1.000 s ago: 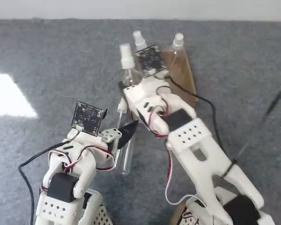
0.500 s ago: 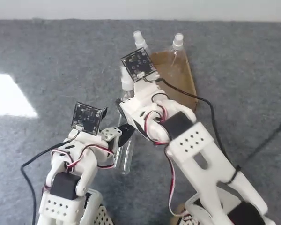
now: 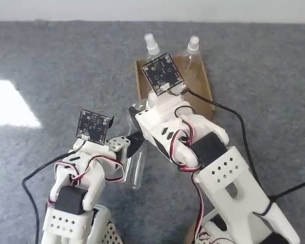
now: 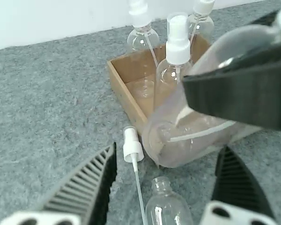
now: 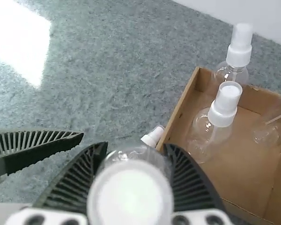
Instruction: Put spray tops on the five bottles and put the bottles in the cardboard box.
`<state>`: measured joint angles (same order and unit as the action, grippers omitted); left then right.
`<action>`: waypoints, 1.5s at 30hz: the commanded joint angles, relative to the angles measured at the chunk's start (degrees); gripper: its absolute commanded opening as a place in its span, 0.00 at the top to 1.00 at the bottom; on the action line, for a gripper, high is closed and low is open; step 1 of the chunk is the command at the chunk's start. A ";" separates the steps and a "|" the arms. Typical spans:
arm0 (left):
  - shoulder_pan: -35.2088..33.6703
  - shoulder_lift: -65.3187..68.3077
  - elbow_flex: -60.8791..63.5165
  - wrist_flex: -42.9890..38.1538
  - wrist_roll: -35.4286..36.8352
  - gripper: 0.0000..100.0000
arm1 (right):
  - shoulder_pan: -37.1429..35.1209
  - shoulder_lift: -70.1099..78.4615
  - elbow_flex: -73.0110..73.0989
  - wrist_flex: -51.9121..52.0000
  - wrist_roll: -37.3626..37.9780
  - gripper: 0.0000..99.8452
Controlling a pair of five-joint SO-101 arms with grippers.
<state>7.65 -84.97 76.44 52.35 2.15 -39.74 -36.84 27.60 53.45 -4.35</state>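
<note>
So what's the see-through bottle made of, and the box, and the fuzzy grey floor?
The bottle in the right end effector looks like clear glossy plastic, maybe glass: the white tube shows through it. The box looks like matte brown cardboard, with raw cut edges. The grey surface looks like felt or short carpet: fuzzy and speckled.

A cardboard box (image 3: 199, 86) sits at the far middle of the table (image 3: 51, 61), with a topped bottle (image 3: 152, 43) and a second topped bottle (image 3: 193, 44) at its far edge. A third bottle (image 5: 215, 119) stands inside. A loose spray top (image 4: 132, 147) lies just outside the left wall. Nearer the arms, an uncapped bottle (image 4: 168, 208) lies below the left gripper (image 4: 168, 147). The right gripper (image 5: 133, 150) holds a raised bottle (image 5: 131, 187) at the box's near left corner.
</note>
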 commanded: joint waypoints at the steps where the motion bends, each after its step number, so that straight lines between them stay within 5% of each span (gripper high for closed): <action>1: -0.97 -0.62 -0.48 -2.02 0.44 0.69 | 1.19 -2.42 -3.43 1.10 -0.44 0.99; 11: -0.79 -0.70 -0.40 -2.02 0.44 0.69 | 9.54 1.10 -5.19 1.10 6.77 0.99; 20: -0.88 -0.70 -0.31 -2.02 0.44 0.69 | 25.01 14.55 -25.23 9.10 11.25 0.99; 31: -1.14 -0.70 -0.31 -2.02 0.44 0.70 | 28.88 41.36 -40.88 8.40 10.90 0.99; 45: -1.14 -0.70 -0.31 -2.02 -0.18 0.70 | 28.62 53.76 -42.46 -1.54 10.73 0.99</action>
<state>6.95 -84.97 76.44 51.91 2.15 -11.34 16.62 -10.90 55.30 6.20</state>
